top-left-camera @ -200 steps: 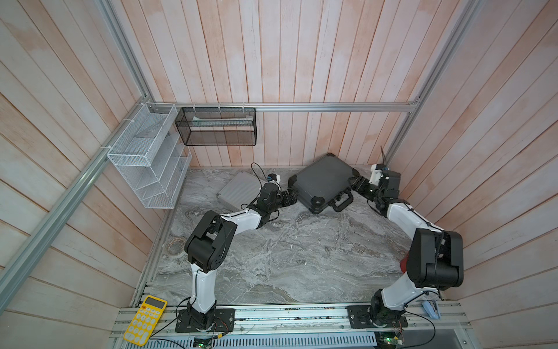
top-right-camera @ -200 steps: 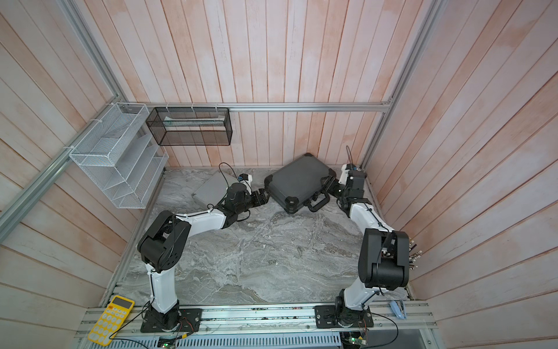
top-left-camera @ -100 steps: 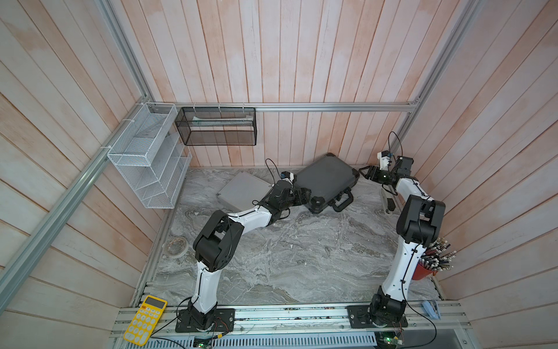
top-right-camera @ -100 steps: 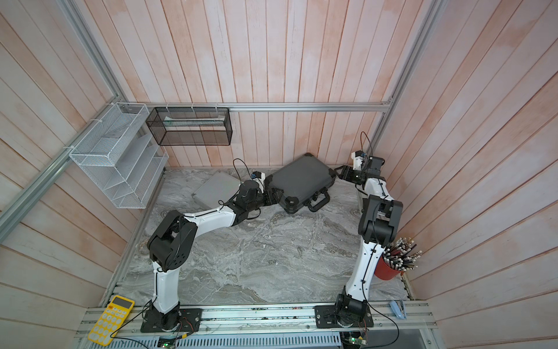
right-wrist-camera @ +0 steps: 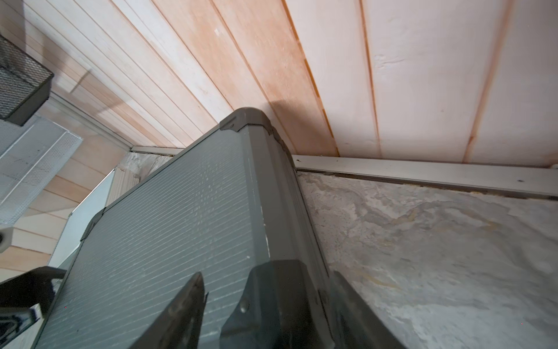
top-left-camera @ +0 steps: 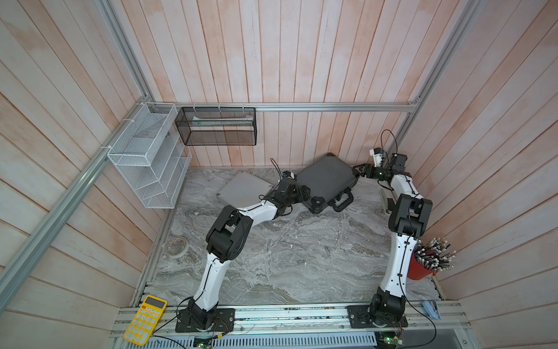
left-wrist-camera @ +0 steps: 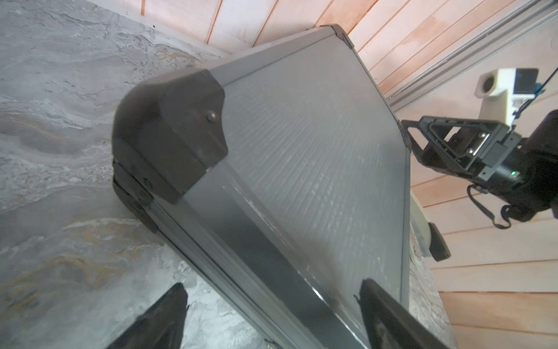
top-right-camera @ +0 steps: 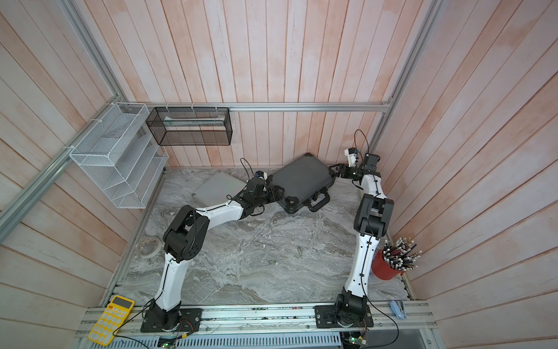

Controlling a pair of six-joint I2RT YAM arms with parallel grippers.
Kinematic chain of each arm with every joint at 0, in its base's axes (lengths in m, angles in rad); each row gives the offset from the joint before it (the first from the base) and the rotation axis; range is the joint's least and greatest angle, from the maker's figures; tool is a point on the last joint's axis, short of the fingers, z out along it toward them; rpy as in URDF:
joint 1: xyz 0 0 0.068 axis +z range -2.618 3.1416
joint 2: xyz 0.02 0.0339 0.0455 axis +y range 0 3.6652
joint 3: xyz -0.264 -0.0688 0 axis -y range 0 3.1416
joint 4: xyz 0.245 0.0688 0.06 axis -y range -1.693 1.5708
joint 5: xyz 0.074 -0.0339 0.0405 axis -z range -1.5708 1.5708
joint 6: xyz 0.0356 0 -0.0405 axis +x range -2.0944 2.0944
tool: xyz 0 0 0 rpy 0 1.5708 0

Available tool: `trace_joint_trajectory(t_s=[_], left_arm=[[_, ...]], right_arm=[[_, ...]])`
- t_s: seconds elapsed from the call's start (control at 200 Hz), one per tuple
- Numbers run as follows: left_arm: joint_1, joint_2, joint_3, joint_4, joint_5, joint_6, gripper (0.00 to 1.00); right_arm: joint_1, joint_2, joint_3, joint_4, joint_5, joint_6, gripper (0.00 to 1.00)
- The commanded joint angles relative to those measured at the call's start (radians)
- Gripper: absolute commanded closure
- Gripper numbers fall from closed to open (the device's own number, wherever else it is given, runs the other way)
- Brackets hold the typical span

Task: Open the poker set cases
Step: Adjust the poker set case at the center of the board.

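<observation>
- Lying closed and askew at the back of the marble table (top-left-camera: pixel 302 256), the dark grey case (top-left-camera: pixel 327 176) has its far corner by the back wall and its handle facing front.
- Just beside it, toward the left arm, the silver case (top-left-camera: pixel 241 192) lies flat and closed.
- The left gripper (top-left-camera: pixel 303 193) is spread wide and straddles the grey case's edge.
- The right gripper (top-left-camera: pixel 360 172) straddles the opposite corner; I cannot tell whether it pinches.

readable text: none in any view | yellow calculator (top-left-camera: pixel 145 321): key markings too small to read | dark grey case (left-wrist-camera: pixel 302 157): no legible label or brand | silver case (top-left-camera: pixel 241 189): none legible
</observation>
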Motion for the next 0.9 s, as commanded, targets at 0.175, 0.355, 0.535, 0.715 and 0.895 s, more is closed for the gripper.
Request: trace_joint_trajectory(t_s=[0.175,0.355,0.535,0.715,0.895], left_arm=[[0.048,0.131,0.170,-0.071,0.009,0.020,0.09],[0.080,0.209,0.290,-0.106,0.032,0.020,0.08],[0.096,0.335,0.495,-0.184,0.057,0.072,0.08],[0.105,0.433,0.654,-0.232,0.118,0.093,0.08],[0.105,0.424,0.628,-0.213,0.171,0.110,0.08]], right_arm=[[0.035,0.070,0.055,-0.065,-0.100,-0.101,0.34],[0.062,0.106,0.107,-0.176,-0.108,-0.180,0.34],[0.092,0.093,0.102,-0.301,-0.097,-0.287,0.37],[0.109,0.031,-0.008,-0.344,-0.117,-0.345,0.39],[0.145,-0.032,-0.105,-0.402,-0.111,-0.421,0.41]])
